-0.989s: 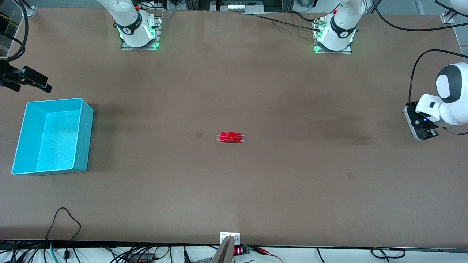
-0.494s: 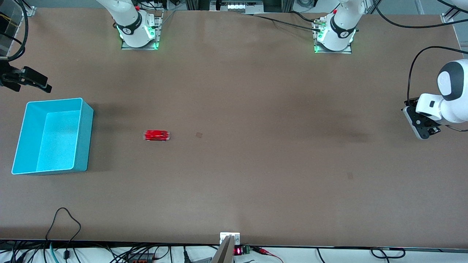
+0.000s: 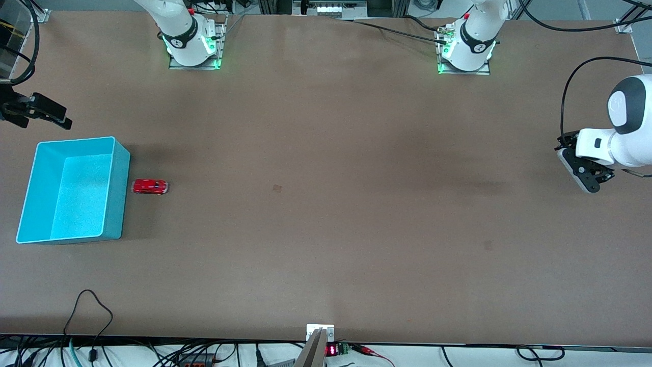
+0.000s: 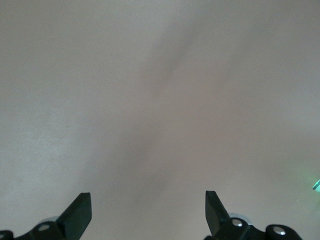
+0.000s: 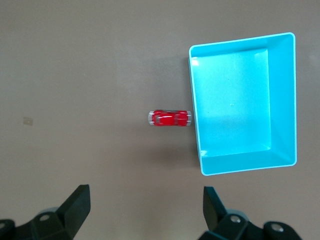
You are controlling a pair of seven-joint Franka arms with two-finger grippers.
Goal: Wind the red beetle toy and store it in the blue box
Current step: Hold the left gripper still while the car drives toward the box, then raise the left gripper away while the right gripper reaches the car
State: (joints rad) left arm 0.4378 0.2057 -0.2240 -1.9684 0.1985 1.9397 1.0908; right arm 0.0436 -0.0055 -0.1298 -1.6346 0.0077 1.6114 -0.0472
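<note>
The red beetle toy [image 3: 149, 186] stands on the table right beside the outer wall of the blue box [image 3: 118, 193], at the right arm's end of the table. The right wrist view shows the toy [image 5: 169, 118] with one end at the blue box's wall [image 5: 195, 125]; the box is empty. My right gripper [image 3: 63, 116] hangs open and empty above the table, beside the box and apart from the toy; its own view shows it [image 5: 145, 189] open. My left gripper [image 3: 591, 179] is open and empty over bare table at the left arm's end, as its own view shows [image 4: 148, 194].
A small dark mark [image 3: 277, 188] lies mid-table. The two arm bases [image 3: 192, 46] [image 3: 466, 51] stand along the table's edge farthest from the front camera. Cables [image 3: 89, 306] lie at the edge nearest that camera.
The red toy has rolled on its own from mid-table to the blue box's wall. My left gripper has drifted slightly and turned. The right gripper has not moved.
</note>
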